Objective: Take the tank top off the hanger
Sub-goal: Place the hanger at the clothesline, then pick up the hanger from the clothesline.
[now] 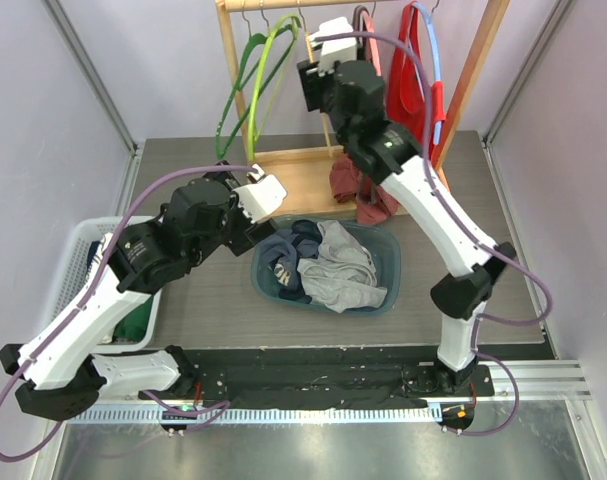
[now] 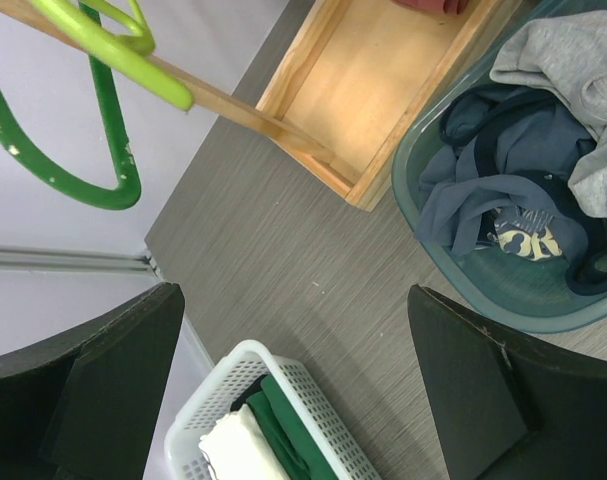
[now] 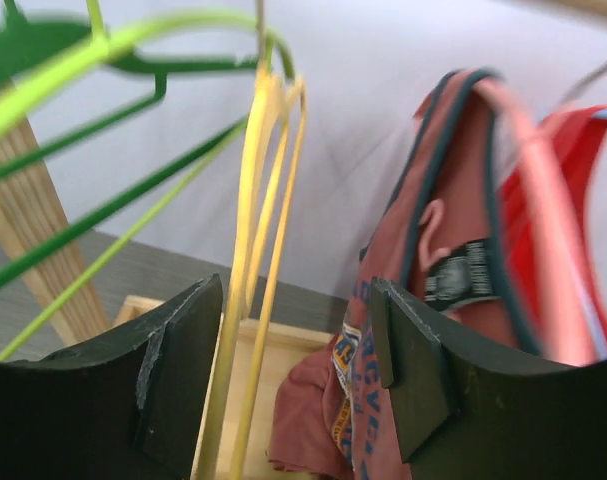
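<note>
1. The right gripper is raised up to the wooden rack, because the dark red tank top hangs there on what looks like a pink hanger
2. Its jaws stand wide apart and grasp nothing. The tank top is just beside the right-hand finger, a little further back, and the empty yellow hanger crosses the gap between the fingers
3. The lower part of the tank top drops down into the wooden base tray of the rack, so the cloth is loose and not stretched
4. The left gripper hovers well above the table, between the white basket and the teal tub of clothes. It is also wide open and empty, probably waiting away from the rack
5. I judge that the removal has not begun: the straps lie over the hanger, and the right gripper needs to shift toward the cloth before closing
</note>
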